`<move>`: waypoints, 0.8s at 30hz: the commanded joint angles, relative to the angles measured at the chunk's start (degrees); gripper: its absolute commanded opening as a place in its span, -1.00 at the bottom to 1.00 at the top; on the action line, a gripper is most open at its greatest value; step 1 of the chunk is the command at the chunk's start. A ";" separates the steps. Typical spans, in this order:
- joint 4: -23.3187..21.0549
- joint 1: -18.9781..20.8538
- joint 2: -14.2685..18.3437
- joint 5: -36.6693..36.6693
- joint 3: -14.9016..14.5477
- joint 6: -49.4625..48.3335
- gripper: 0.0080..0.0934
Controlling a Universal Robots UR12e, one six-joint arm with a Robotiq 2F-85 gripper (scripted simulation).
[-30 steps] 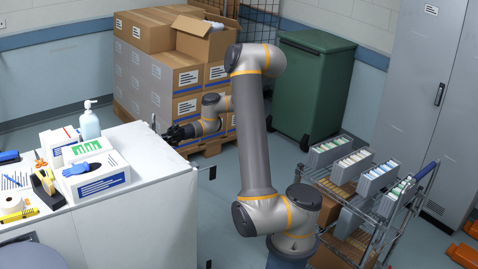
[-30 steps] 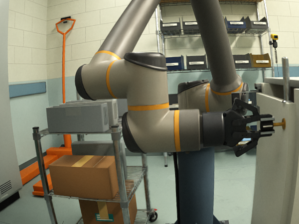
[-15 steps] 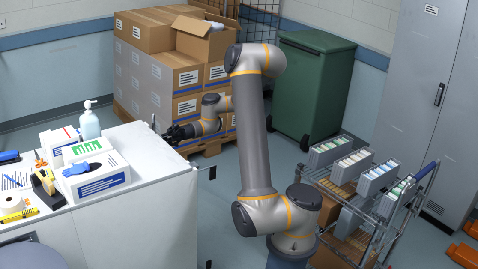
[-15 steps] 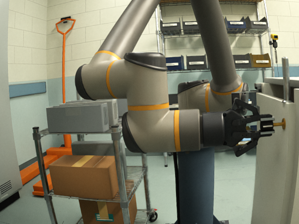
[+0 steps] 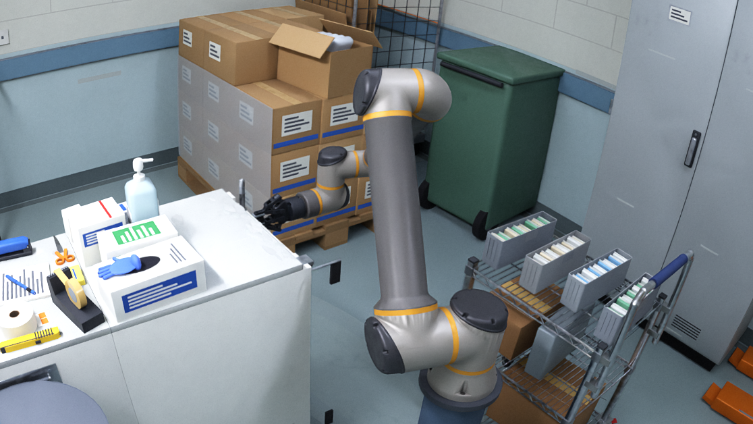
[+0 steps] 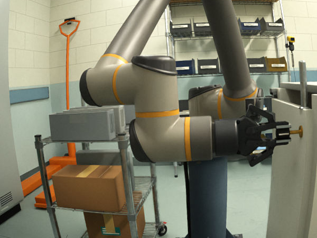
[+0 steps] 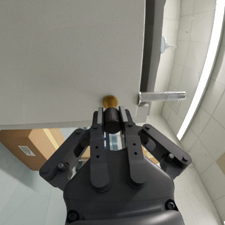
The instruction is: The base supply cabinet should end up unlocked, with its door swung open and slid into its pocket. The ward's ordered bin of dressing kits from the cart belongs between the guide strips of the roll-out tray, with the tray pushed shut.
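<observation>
A dark knurled knob (image 7: 112, 119) on a brass stem (image 6: 296, 131) sticks out of the cabinet's white side panel (image 7: 71, 59). The knob sits clamped in my closed gripper (image 7: 111, 116), which reaches in level from the side. The gripper (image 6: 282, 137) stands at the far side of the white base cabinet (image 5: 210, 295). A steel handle bar (image 7: 162, 96) juts from the panel's edge just beside the knob. Several grey bins of dressing kits (image 5: 558, 261) stand in a row on the wire cart (image 5: 568, 327) to the right of the arm's base. The roll-out tray is out of sight.
A pallet of stacked cardboard boxes (image 5: 263, 116) stands close behind the gripper. A green wheeled bin (image 5: 489, 132) is beside it. Glove boxes (image 5: 142, 269), a soap bottle (image 5: 140, 192) and desk items cover the cabinet top. A tall grey locker (image 5: 684, 158) lines the right wall.
</observation>
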 commanded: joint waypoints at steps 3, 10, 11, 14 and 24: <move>0.00 0.00 -0.04 0.00 -0.04 0.00 -0.40; 0.00 0.00 -0.04 0.00 -0.04 0.00 -0.07; 0.00 0.00 -0.04 0.00 -0.04 0.00 -0.06; 0.00 0.00 -0.04 0.00 -0.04 0.00 -0.06; 0.00 -0.03 -0.04 -0.03 -0.04 0.00 -0.06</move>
